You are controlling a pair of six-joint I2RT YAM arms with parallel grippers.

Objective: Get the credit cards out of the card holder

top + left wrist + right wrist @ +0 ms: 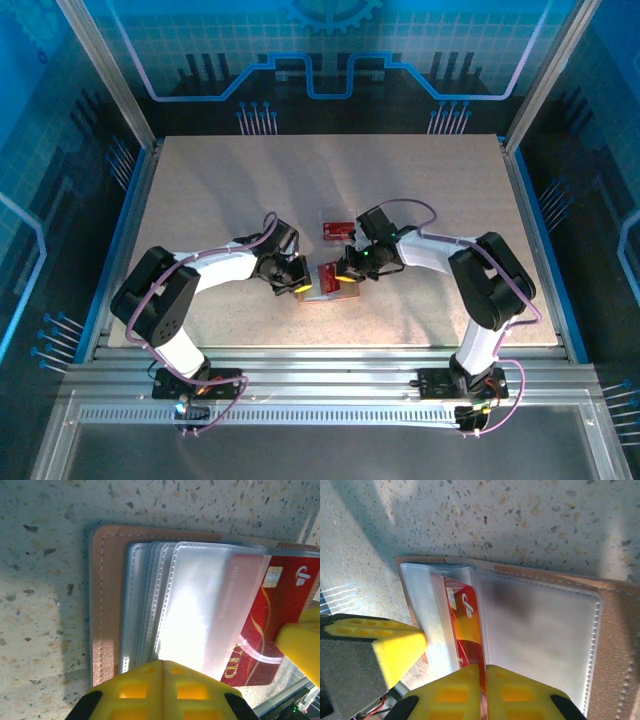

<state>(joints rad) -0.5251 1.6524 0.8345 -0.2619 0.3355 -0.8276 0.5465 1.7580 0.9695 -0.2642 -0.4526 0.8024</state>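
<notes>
The card holder lies open in the near half of the desk, midway between its side edges. A red credit card sticks partway out of a clear sleeve. The right tool is clamped on that card's edge. The left tool is closed and seems to press on the sleeves. Another red card lies just beyond, toward the far edge

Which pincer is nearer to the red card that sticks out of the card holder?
Right. The right pincer is shut on the edge of the red card; the left pincer, also shut, sits beside it on the clear sleeves of the card holder.
</notes>
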